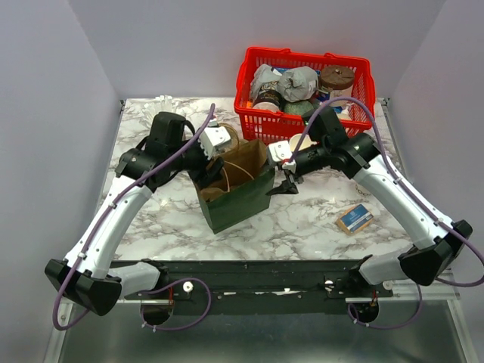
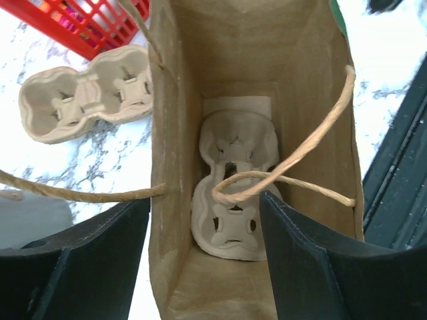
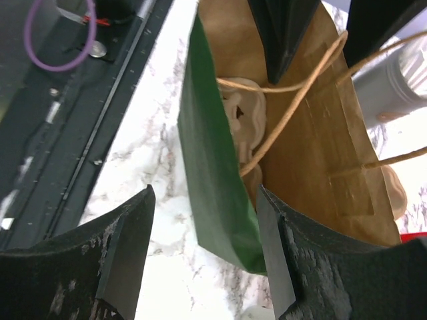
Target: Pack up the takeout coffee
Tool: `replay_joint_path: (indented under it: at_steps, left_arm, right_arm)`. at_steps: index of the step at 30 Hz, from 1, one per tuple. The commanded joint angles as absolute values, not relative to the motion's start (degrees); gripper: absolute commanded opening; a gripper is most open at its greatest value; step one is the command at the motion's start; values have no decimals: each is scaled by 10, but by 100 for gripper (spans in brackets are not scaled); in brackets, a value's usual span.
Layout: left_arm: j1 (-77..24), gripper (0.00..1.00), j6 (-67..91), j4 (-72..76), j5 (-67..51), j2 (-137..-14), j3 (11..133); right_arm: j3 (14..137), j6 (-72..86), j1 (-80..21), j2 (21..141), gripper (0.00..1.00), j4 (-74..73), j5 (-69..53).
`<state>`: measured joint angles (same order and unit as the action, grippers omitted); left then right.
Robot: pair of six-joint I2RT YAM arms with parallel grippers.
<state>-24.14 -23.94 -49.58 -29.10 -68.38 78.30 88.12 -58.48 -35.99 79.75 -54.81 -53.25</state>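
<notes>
Cup carrier (image 2: 230,220) lies at the bottom of the paper bag (image 2: 307,67), directly below our L fingers (image 2: 73,267), short axis across their gap; L & R fingers (image 3: 127,250) both spread, empty.

No legible text or labels anywhere.

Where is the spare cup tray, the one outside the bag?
In the left wrist view, the spare cup tray lies on the marble table, just left of the open paper bag and near the red basket corner.
</notes>
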Motion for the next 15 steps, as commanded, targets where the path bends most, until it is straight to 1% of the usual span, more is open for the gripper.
replay_joint_path:
  at_steps: [1,3,6,7,8,9,10,11,12,14,15]
  left_arm:
    - [-223,73,-242,-480,-263,-689,799]
    - [-215,72,-241,-480,-261,-694,799]
    - [-198,69,-242,-479,-271,-698,802]
    - [-193,67,-243,-483,-283,-698,804]
    - [-184,65,-242,-488,-292,-700,809]
    - [-178,56,-243,-492,-304,-701,813]
    - [-174,50,-245,-508,-318,-703,817]
    - [-169,43,-257,-519,-356,-707,826]
    - [-163,28,-264,-533,-372,-710,832]
    - [-160,19,-269,-562,-407,-720,848]
    - [-158,6,-272,-569,-418,-722,855]
  right_arm:
    - [872,-577,-366,834,71,-485,-474]
    - [874,-587,-367,849,70,-491,-454]
    - [875,-608,-367,867,61,-511,-443]
    - [878,-610,-367,870,51,-516,-443]
    - [884,-608,-368,869,45,-525,-445]
    - [886,-605,-368,867,37,-526,-449]
    - [886,-602,-368,864,16,-524,-451]
    - [886,-594,-368,856,9,-523,-453]
    - [888,-591,-368,853,3,-521,-460]
    - [893,-575,-368,844,1,-520,-469]
    - [908,-569,-368,843,1,-520,-480]
